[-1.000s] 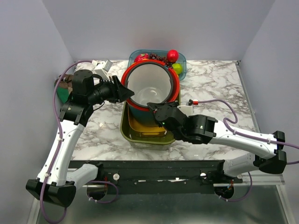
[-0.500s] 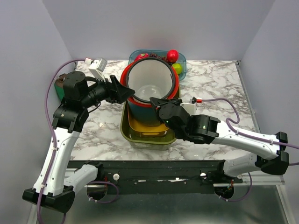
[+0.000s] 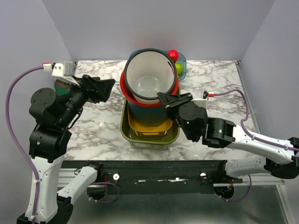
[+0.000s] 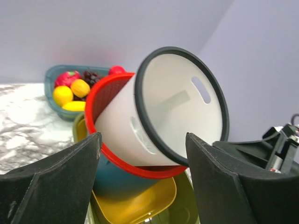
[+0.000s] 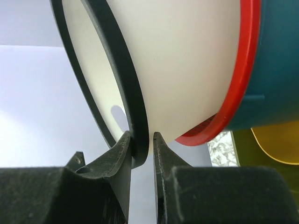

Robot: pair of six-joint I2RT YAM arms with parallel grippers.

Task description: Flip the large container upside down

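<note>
The large container, white with a black rim, sits tilted in a red-rimmed teal tub, its mouth facing up and toward the near side. My right gripper is shut on the black rim at its near right; in the right wrist view the rim is pinched between the gripper fingers, below the white wall. My left gripper hangs open to the left of the container, apart from it. In the left wrist view the container shows beyond the spread fingers of the left gripper.
The teal tub stands in a yellow bin, nested in an olive tray at the table's middle. A teal basket of toy fruit stands right behind the stack. A dark green object lies at the left edge.
My left gripper let go of the rim, opened wide and drew back to the left. The right gripper kept its hold and the white container rose and tipped in the teal tub.
</note>
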